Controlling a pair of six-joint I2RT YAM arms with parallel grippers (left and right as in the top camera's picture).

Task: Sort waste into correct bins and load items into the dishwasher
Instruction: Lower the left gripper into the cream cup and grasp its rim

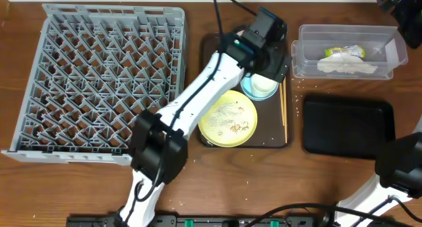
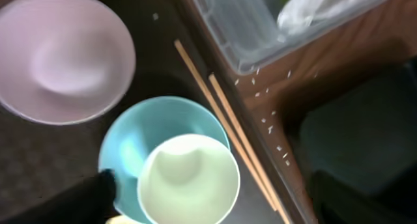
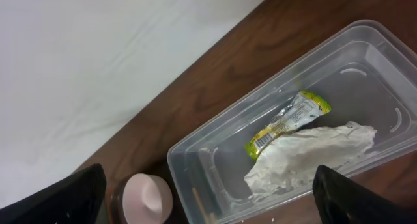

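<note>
left tool spread above white cup, which sits in blue bowl | right tool spread over clear tub | wrapper and napkin lie inside tub

Brown wood-grain table under soft, even light. A plain white surface lies beyond its edge; wall or floor, can't tell.
</note>
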